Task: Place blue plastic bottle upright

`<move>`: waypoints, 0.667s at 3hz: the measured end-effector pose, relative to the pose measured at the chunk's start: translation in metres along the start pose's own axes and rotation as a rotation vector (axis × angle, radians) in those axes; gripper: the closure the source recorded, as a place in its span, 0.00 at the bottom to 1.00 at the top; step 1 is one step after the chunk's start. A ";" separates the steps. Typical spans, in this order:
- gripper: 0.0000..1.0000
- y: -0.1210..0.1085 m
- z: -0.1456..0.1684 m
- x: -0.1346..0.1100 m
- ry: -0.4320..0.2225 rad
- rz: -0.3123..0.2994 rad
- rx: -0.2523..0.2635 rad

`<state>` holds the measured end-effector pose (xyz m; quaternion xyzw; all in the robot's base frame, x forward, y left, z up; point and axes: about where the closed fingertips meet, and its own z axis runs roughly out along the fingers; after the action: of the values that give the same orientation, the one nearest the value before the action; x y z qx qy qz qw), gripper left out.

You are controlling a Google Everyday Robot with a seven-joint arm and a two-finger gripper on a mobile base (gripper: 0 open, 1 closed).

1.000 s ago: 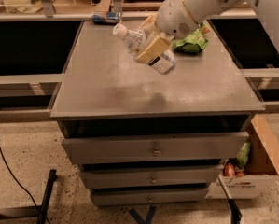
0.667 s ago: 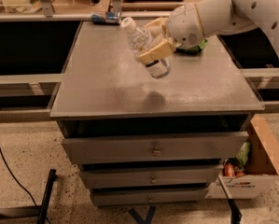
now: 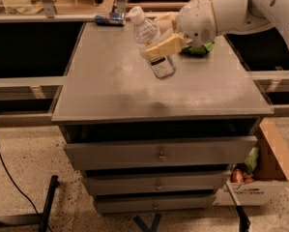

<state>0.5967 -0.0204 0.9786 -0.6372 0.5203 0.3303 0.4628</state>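
Steeper now: bottle (image 3: 145, 32), pincer (image 3: 153, 37) clamping it above tabletop (image 3: 134, 91).

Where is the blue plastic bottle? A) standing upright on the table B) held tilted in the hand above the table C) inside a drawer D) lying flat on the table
B: the hand grips the blue plastic bottle, tilted cap up-left, above the table.
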 end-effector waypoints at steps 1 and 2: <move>1.00 0.000 0.004 0.009 -0.098 0.050 0.005; 1.00 0.002 0.007 0.016 -0.239 0.109 0.017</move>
<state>0.5990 -0.0196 0.9613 -0.5601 0.4979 0.4243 0.5082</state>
